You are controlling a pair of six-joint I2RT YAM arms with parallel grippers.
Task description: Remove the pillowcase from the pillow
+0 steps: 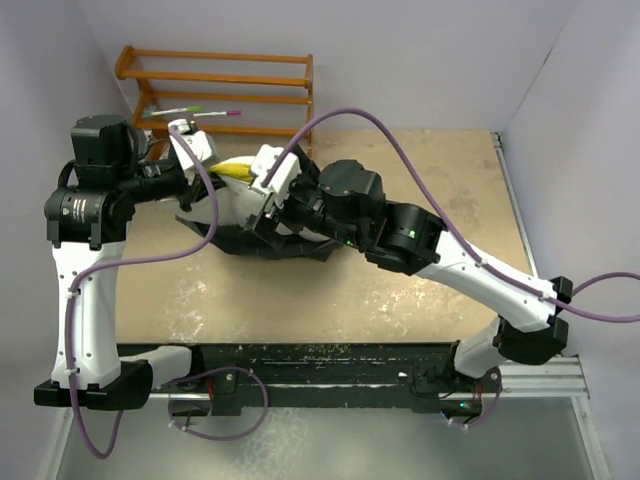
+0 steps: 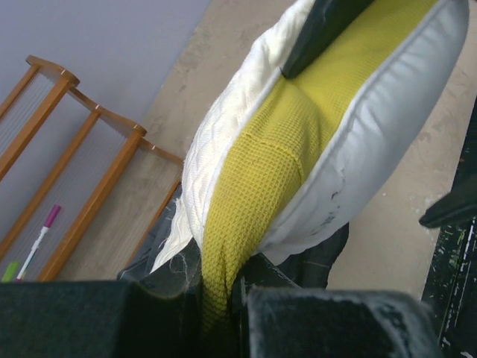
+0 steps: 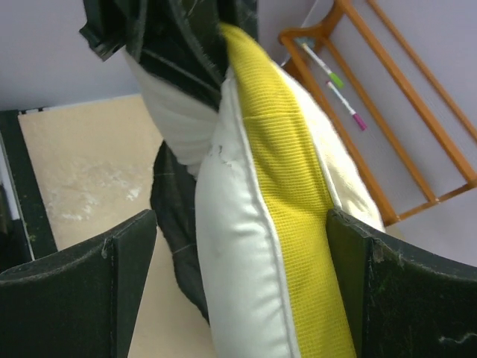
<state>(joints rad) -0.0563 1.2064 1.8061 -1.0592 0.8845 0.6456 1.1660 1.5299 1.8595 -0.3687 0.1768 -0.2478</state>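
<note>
The left robot arm holds a pillow (image 2: 261, 171) up off the surface (image 1: 420, 200) near the far left of the workspace, with its yellow patch turned up. The left gripper (image 2: 220, 298) has its jaws pressed together on the pillow's thin yellow edge, pinching it at the end nearest the wall. The right gripper (image 3: 238, 231) straddles the pillow close to the left gripper with its jaws spread. One finger (image 3: 358, 283) lies against the yellow side, and the other stands just clear of the smooth white side.

The quilted cream face of the pillow looks toward a wooden rack (image 1: 230, 75) at the back, where two markers (image 1: 222, 114) lie on a shelf. The dark checked pillowcase (image 1: 262, 245) is bunched in a heap below the pillow, between the two arms. It rests on the surface and touches the pillow's underside. Most of the pillow is bare, though it cannot be told whether any corner remains tucked inside the cloth.
</note>
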